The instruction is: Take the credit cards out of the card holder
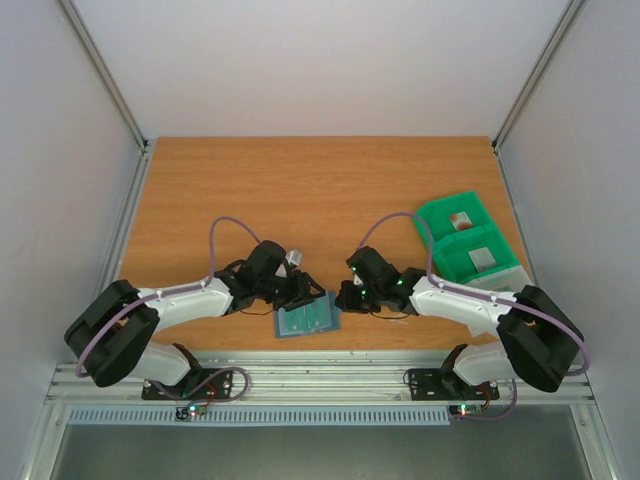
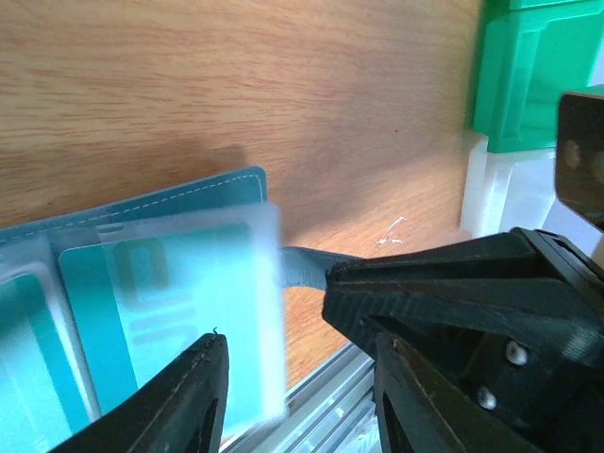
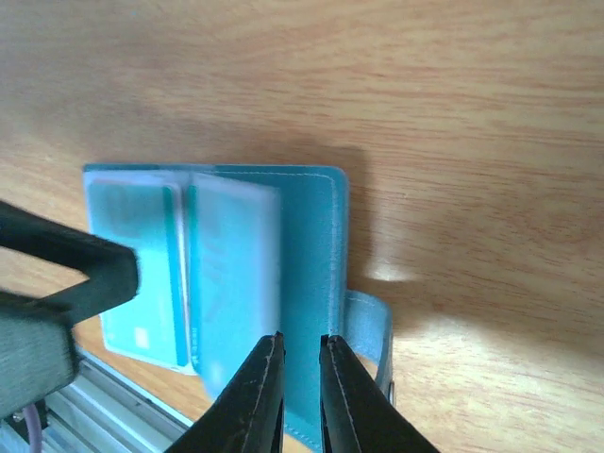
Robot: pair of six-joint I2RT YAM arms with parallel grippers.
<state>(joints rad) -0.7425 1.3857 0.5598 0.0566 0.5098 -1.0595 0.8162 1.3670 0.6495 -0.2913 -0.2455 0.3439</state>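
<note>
The card holder lies spread open near the near edge of the table, with credit cards in its pockets. The right gripper is nearly shut near one panel's edge. The left gripper has its jaws apart, straddling a card corner. A green bin sits well to the right.

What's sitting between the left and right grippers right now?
The open card holder, as the top view shows: the left gripper is at one end, and the right gripper is at the other.
</note>
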